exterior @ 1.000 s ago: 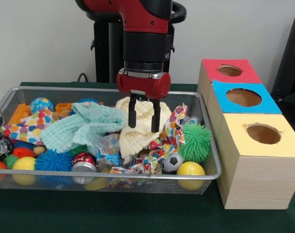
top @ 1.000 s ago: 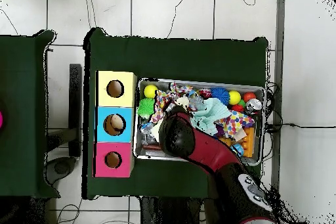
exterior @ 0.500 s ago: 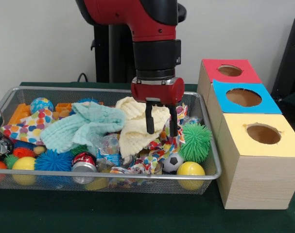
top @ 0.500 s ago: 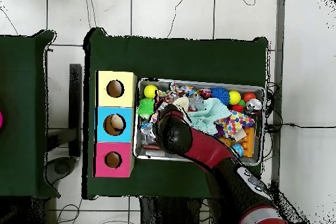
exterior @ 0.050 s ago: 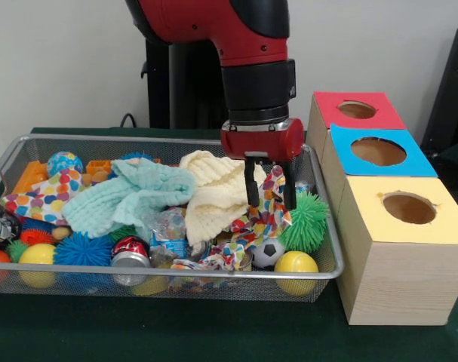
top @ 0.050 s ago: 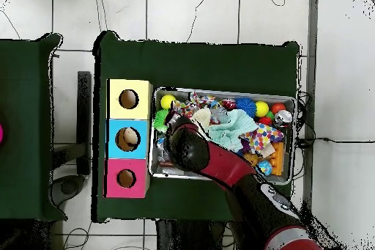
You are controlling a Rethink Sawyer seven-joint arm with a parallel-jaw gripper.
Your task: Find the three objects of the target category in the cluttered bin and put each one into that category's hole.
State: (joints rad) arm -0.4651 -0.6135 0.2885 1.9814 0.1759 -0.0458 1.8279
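Claw (exterior @ 0.050 s ago: pixel 270 192) hangs spread and empty over the wire bin's (exterior @ 0.050 s ago: pixel 323 226) box-side end, tips straddling the patterned cloth (exterior @ 0.050 s ago: pixel 260 219), beside the cream cloth (exterior @ 0.050 s ago: pixel 213 197) and green spiky ball (exterior @ 0.050 s ago: pixel 304 220). Three-hole box (exterior @ 0.050 s ago: pixel 398 260) stands just beside the bin. Risk: descending here, it may snag tangled cloth and drag neighbours out

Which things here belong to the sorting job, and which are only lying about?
Job:
wire bin
pincer, open above the patterned cloth
box with red, blue and yellow holes

Lying about (target category not shown):
teal cloth
cream cloth
green spiky ball
yellow ball
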